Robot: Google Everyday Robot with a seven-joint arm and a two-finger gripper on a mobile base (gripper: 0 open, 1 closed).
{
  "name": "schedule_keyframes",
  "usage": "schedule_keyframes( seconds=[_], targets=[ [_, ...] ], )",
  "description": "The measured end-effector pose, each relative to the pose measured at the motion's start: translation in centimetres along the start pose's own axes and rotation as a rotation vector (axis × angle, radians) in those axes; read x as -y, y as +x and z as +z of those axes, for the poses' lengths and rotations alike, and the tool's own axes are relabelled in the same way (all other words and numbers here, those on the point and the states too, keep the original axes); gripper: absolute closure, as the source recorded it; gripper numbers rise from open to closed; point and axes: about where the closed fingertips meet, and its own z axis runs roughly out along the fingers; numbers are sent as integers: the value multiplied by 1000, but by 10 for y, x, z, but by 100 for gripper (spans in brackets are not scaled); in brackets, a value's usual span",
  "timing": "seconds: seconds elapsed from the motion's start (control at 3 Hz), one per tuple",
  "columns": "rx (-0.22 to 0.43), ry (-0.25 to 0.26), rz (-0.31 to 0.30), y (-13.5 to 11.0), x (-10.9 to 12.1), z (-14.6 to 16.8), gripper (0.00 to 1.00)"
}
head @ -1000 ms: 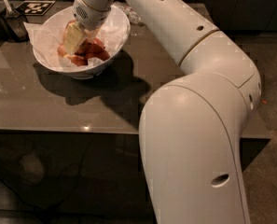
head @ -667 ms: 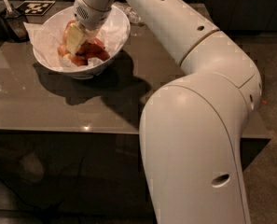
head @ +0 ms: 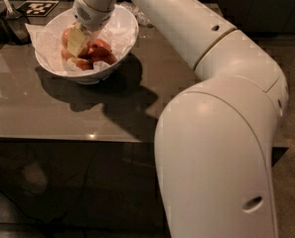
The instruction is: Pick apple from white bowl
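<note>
The white bowl (head: 128, 23), lined with crumpled white paper, stands at the back left of the table. Several apples lie in it. A paler orange apple (head: 65, 35) shows at the left, partly hidden behind the gripper, and deeper red apples (head: 101, 51) lie to its right. My gripper (head: 77, 42) reaches down into the bowl from above, its pale tip among the apples and against the paler one. Whether it holds anything is hidden.
The bowl sits on a glossy grey table (head: 47, 108) whose front edge runs across the middle. A dark container with a utensil (head: 10, 21) and a black-and-white marker tag (head: 37, 6) lie at the back left. My bulky white arm (head: 221, 157) fills the right side.
</note>
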Motion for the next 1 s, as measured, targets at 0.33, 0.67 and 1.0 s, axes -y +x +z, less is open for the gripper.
schedule_keyframes(
  seconds=[0.33, 0.67, 1.0],
  targets=[
    [55, 52, -101, -13, -17, -18, 100],
    [92, 86, -162, -22, -31, -33, 100],
    [94, 86, -163, -23, -32, -33, 100]
  ],
)
